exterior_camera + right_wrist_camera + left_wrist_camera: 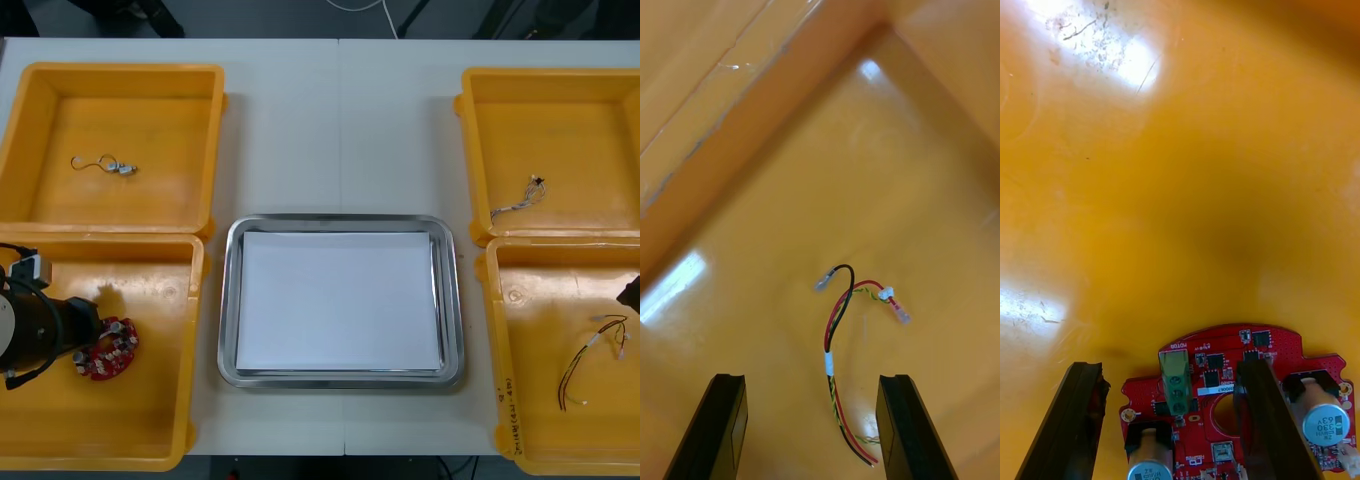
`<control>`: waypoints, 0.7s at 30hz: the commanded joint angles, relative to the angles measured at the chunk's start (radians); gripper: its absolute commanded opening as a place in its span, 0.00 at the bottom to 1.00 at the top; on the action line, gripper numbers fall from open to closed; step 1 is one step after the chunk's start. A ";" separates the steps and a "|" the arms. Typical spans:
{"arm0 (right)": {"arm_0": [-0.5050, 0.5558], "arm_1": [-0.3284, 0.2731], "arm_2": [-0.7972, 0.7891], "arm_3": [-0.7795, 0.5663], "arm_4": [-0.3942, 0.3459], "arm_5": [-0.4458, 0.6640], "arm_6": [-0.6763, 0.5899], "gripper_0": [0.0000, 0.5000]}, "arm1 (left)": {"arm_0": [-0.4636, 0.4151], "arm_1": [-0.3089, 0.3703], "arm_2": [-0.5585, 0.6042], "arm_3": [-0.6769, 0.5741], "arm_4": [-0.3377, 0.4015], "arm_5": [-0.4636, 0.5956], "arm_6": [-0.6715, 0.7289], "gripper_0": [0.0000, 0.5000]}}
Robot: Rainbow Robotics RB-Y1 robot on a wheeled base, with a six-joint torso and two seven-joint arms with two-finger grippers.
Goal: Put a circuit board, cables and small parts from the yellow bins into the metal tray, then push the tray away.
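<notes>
- Nothing has yet been placed in the tray (229, 300). Its white inside is bare, and it is seen lying between the bins, not pushed away.
- The left gripper (1166, 367) is held wide open, low over the circuit board (1225, 345) in the near left bin (150, 420). One finger is seen over the board's middle and the other just outside its edge, so the board is judged not to be gripped.
- The right gripper (811, 379) is held wide open above the red, yellow and black cable (836, 322) in the near right bin (540, 420). The cable is seen lying untouched on the bin floor.
- A small metal part (122, 168) is seen in the far left bin (60, 100), and a thin twisted cable (518, 198) in the far right bin (580, 110).
- Every pick, and the push, is judged yet to be done.
</notes>
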State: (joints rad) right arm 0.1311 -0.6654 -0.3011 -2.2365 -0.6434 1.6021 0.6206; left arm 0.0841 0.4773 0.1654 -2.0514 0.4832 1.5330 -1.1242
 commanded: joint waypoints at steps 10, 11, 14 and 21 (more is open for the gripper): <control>0.005 0.049 0.086 0.052 0.073 -0.099 -0.033 1.00 | 0.036 -0.012 -0.033 -0.004 -0.020 -0.021 0.080 0.09; 0.013 0.050 0.091 0.052 0.077 -0.108 -0.033 1.00 | 0.036 -0.012 -0.033 -0.004 -0.020 -0.022 0.080 0.01; 0.030 0.052 0.099 0.052 0.088 -0.131 -0.033 1.00 | 0.036 -0.012 -0.035 -0.004 -0.021 -0.022 0.080 0.00; 0.059 0.058 0.117 0.063 0.093 -0.159 -0.033 1.00 | 0.036 -0.012 -0.033 -0.004 -0.021 -0.022 0.080 0.00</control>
State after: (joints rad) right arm 0.1626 -0.6230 -0.2004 -2.1765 -0.5599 1.4570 0.6206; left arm 0.0944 0.4772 0.1450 -2.0485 0.4733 1.5210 -1.1242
